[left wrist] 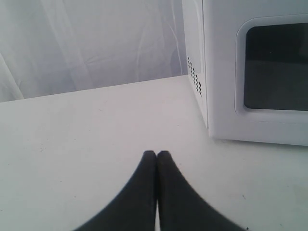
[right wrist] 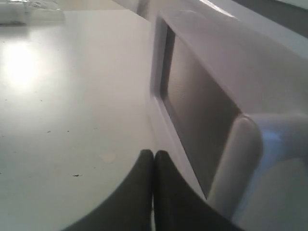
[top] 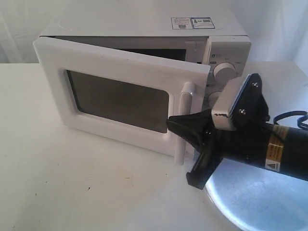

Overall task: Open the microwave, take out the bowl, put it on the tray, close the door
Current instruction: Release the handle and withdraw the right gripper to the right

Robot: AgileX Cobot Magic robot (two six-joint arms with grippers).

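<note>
The white microwave stands at the back of the table, its door swung partly open from the right side. My right gripper is shut and empty, its tips just in front of the door by the vertical bar handle. The right wrist view shows the same gripper low against the door, beside the handle. The silver tray lies at the front right, under the right arm. My left gripper is shut and empty over bare table, left of the microwave. The bowl is hidden.
Two round knobs sit on the microwave's right panel, partly behind the right arm's camera mount. A white cloth backdrop hangs behind the table. A black cable runs at the far right.
</note>
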